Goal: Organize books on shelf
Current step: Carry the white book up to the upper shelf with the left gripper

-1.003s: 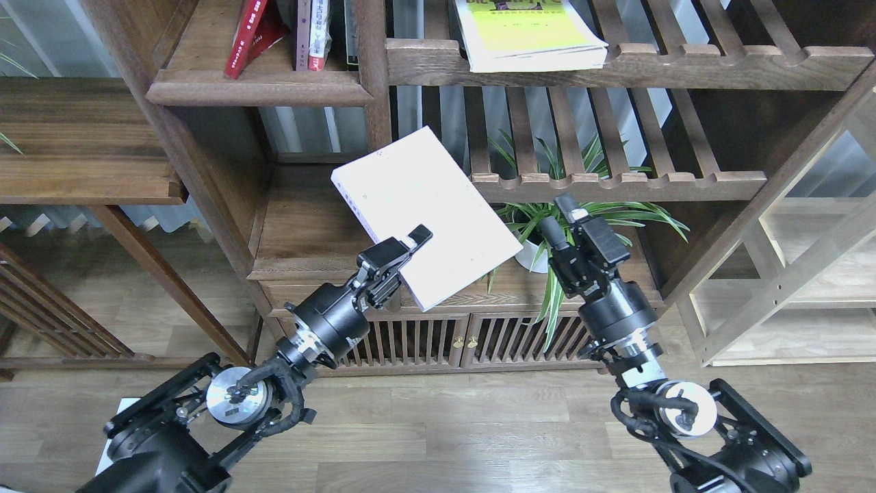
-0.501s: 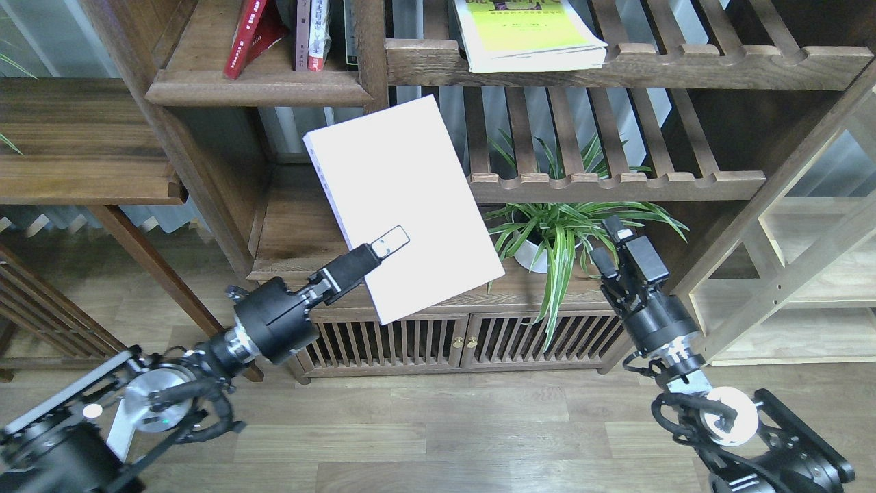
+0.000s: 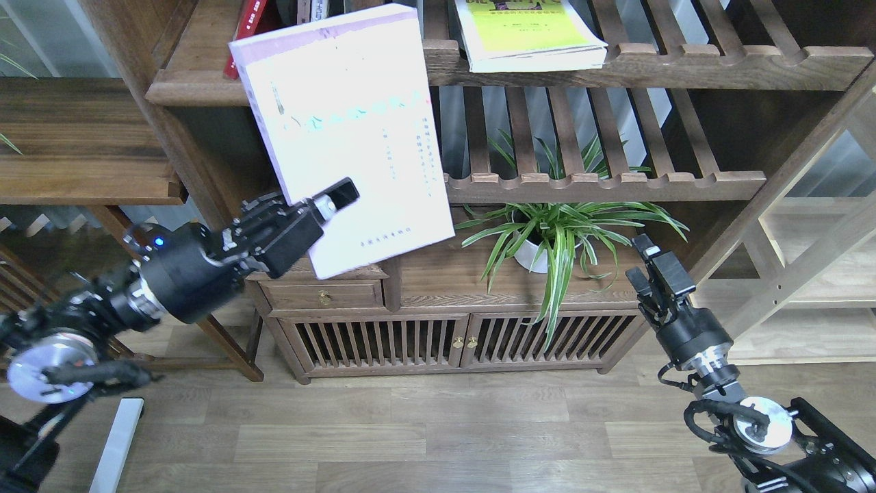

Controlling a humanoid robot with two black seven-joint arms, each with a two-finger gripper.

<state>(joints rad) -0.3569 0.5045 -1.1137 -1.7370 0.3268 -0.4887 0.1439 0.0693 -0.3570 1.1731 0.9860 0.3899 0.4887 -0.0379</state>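
My left gripper is shut on the left edge of the white book and holds it up, tilted, in front of the dark-brown shelf at the upper left. The book covers the shelf's right end and most of the books standing there. A red book leans on that shelf at the left of the white book. The yellow-green book lies flat on the slatted rack at the top. My right gripper is low at the right, empty, its fingers slightly apart.
A potted spider plant stands on the low cabinet between my arms. Slatted racks run to the right. A wooden table is at the left and a pale wooden frame at the far right.
My left gripper has lifted the white book up and left, from in front of the cabinet to the dark shelf's level. My right arm has drawn back to the lower right.
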